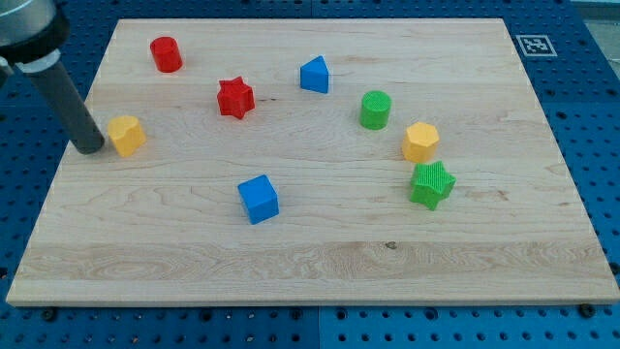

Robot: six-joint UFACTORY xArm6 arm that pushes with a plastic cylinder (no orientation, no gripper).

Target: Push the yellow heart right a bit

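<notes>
Starting at the view's left, my tip (90, 148) sits on the wooden board (320, 271) just beside the yellow heart (126, 135), on the heart's left flank, so close that I cannot tell whether they touch. The rod has no jaws; it grasps nothing and can only shove. The yellow heart lies near the board's left edge, about mid-height.

I judge the heart to be a small, light, rigid block that should slide easily on the smooth wood. Its lobed outline could make it turn if pushed off-centre, so contact belongs at the middle of its left side, pressing straight toward the view's right.

Moving right, a red cylinder (166, 53) stands near the top. A red star (234, 98) follows, with a blue cube (259, 199) below it, then a blue wedge-like block (314, 75). Further right come a green cylinder (375, 110), a yellow hexagonal block (420, 142) and a green star (431, 184) just below it. None of these is near the heart's path for a short push.

At the top right corner, a black-and-white fiducial marker (533, 45) is fixed beyond the board; no readable words or brands appear.
</notes>
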